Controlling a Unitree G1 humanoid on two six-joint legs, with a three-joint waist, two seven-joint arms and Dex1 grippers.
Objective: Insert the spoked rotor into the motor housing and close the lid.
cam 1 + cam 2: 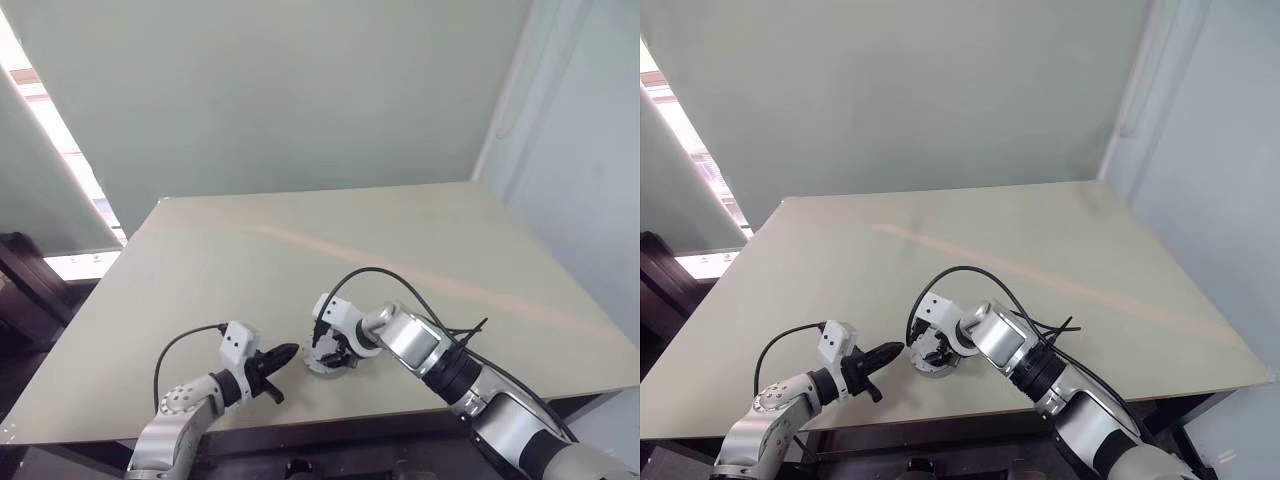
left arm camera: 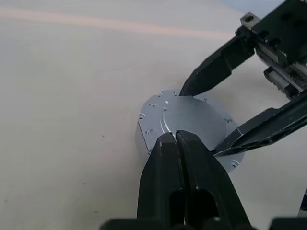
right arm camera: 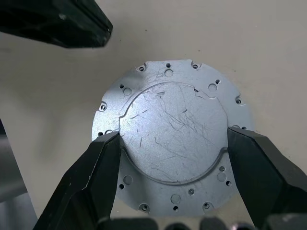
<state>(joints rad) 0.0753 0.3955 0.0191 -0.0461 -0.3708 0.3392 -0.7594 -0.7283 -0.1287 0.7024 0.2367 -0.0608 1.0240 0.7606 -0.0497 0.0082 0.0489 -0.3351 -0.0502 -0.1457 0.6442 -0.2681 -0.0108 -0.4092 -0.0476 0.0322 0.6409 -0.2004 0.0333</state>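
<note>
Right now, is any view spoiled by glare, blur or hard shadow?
Left eye view: a blown-out bright strip at the left edge; the table has a faint streak of light across it. Right wrist view: the lid is sharp, its scratches readable, no glare. Left wrist view: the left gripper is close and dark; the lid is slightly soft.

Head pair high above table point(image 1: 200, 260); wrist views close, both on lid point(image 3: 172, 134).
</note>
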